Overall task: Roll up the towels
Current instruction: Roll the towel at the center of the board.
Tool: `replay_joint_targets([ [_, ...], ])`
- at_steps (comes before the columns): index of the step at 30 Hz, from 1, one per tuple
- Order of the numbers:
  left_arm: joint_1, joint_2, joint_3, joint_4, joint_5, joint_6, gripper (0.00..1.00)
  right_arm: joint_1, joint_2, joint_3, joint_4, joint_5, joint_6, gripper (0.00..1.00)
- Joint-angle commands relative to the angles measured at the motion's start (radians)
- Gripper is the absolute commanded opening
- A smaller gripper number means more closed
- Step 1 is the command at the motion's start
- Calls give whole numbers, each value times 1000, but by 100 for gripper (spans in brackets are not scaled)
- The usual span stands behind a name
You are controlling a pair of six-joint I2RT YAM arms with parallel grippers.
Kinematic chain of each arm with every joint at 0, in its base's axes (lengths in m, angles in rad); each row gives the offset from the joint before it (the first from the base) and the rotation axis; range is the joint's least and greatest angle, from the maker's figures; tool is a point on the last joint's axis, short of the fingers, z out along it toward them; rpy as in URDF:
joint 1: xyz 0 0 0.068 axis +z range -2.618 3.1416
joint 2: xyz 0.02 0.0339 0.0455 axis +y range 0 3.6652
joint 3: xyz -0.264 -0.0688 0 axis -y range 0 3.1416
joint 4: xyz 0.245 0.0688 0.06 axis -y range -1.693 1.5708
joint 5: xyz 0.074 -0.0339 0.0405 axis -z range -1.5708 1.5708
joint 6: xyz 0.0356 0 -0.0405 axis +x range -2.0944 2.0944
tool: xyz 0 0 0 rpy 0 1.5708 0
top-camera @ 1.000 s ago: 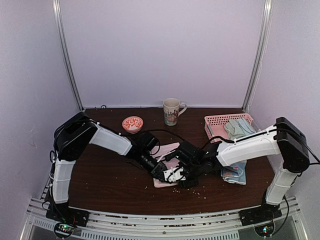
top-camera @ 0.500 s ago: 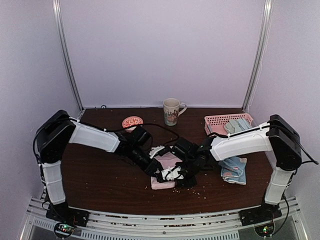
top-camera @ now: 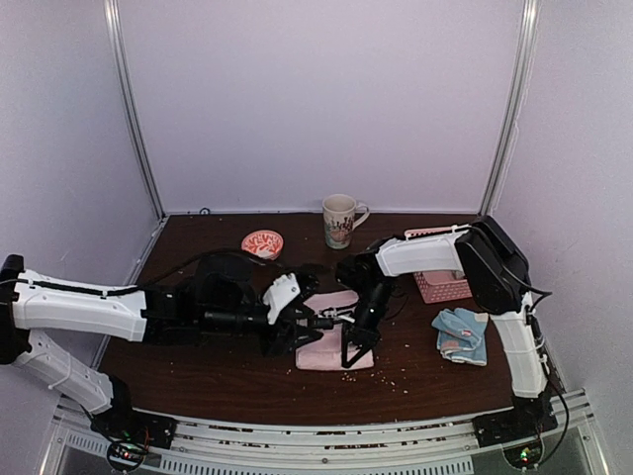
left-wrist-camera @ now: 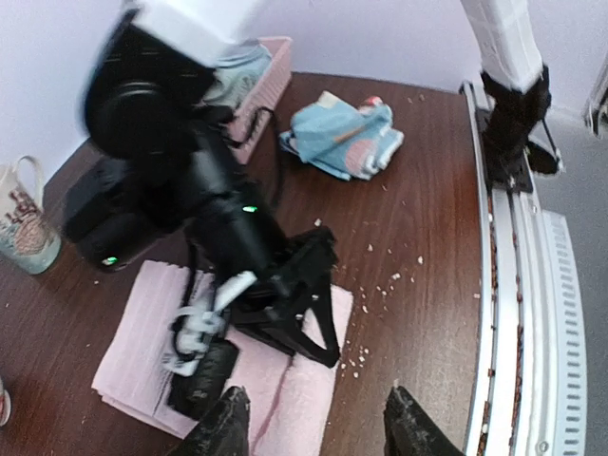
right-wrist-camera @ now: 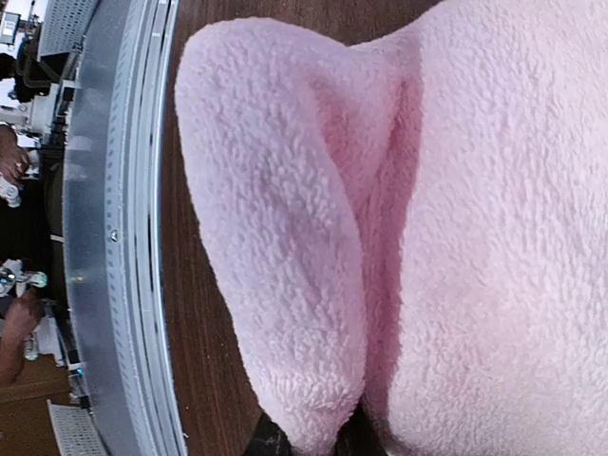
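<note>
Both arms have swung since a second ago: the left one now lies stretched across from its side, and the right one reaches over from the back and points down at a slant.

At that right gripper (top-camera: 354, 348), the jaws are pressed together on a plump fold of the pink towel (top-camera: 318, 356) at its near edge. The wrist view shows the fleece bunched up between the fingers. My guess is that it holds this lip so that it can be turned over to start a roll.

Just beside it, the left gripper (left-wrist-camera: 313, 429) has let go and hangs with its fingers spread and nothing between them, well above the towel. It may be moving clear of the cloth.

The towel lies mid-table with crumbs (top-camera: 381, 374) scattered near it. Well to the right, a light blue towel (top-camera: 461, 334) sits crumpled and not yet rolled, with the pink basket (top-camera: 443, 287) behind it. A mug (top-camera: 341, 220) and a small bowl (top-camera: 262, 243) stand at the back.
</note>
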Motion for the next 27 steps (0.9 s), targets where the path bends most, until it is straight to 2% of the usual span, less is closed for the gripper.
replay_joint_targets([
  [1, -96, 166, 63, -54, -148, 183, 48, -9, 130, 44, -151, 40, -39, 6],
  [7, -162, 391, 218, -152, -293, 284, 47, -9, 142, 44, -149, 37, -43, 6],
  [11, -169, 460, 247, -139, -346, 329, 49, -8, 141, 32, -144, 31, -46, 6],
  [18, -169, 558, 271, -152, -334, 352, 46, -11, 139, 28, -145, 25, -54, 6],
  [21, -169, 573, 268, -154, -315, 347, 37, -10, 138, 30, -146, 22, -56, 7],
  [24, -169, 575, 268, -159, -280, 345, 16, -12, 130, 41, -160, 19, -64, 8],
  [27, -169, 565, 273, -179, -257, 331, 3, -14, 96, 73, -254, -24, -166, 18],
])
